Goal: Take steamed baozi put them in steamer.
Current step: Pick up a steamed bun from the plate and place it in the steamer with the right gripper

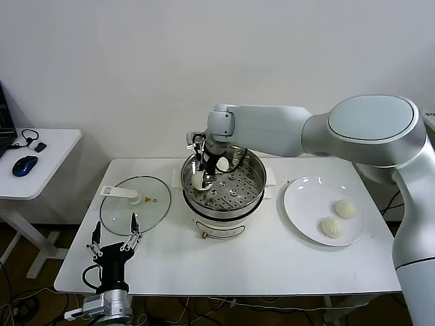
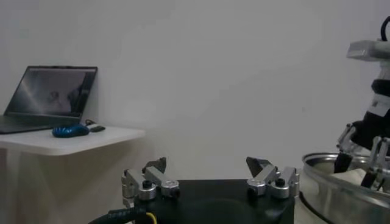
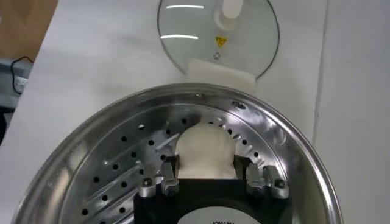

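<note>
Now our right gripper (image 3: 206,173), jaws clamped on a baozi (image 3: 205,151), hovers inside the steamer (image 1: 251,197); we should lower gently onto bare tray, then release. Left gripper (image 1: 114,239) idles, jaws apart.

Left gripper (image 2: 210,176) fingers spread wide, nothing between them. Steamer (image 2: 341,182) rim sits just beside it; right gripper (image 2: 359,155) reaches down inside the steamer. Well away from the steamer: side table (image 2: 67,140) with laptop (image 2: 52,97) and blue mouse (image 2: 70,130).
</note>
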Action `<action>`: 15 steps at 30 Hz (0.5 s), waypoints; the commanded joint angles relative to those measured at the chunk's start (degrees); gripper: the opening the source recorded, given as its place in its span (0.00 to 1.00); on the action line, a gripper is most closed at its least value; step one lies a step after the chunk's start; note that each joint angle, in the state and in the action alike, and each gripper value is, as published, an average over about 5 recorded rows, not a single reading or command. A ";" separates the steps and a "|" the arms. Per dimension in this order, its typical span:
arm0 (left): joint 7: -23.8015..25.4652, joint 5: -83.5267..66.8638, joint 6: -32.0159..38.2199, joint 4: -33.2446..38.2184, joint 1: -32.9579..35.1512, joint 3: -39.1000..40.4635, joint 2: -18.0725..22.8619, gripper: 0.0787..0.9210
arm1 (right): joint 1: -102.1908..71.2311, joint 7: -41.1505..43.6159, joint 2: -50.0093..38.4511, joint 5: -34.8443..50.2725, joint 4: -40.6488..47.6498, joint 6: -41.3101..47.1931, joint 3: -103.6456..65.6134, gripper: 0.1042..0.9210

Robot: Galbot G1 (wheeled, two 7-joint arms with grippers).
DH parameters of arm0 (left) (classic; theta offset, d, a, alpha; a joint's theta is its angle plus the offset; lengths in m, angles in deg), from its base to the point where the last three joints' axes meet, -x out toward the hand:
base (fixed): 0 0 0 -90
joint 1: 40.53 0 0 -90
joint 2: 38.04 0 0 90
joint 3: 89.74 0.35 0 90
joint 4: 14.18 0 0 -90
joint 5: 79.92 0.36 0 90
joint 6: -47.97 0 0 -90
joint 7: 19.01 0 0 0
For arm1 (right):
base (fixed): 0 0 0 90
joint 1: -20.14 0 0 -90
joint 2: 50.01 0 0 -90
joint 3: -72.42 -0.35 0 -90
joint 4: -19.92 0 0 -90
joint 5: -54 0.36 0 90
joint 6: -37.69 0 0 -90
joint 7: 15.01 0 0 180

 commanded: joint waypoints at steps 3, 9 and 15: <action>0.01 -0.12 0.01 0.14 -0.14 -0.04 2.03 0.88 | -2.07 -0.08 0.98 0.29 2.93 -0.18 -2.49 0.66; 0.02 -0.13 -0.12 0.92 0.10 -0.02 1.95 0.88 | 2.92 1.55 -1.03 1.75 -0.25 -0.74 -1.27 0.84; 0.15 0.05 -0.32 1.99 0.68 0.13 1.94 0.88 | 12.05 3.68 -5.36 4.03 -7.55 -1.21 4.98 0.88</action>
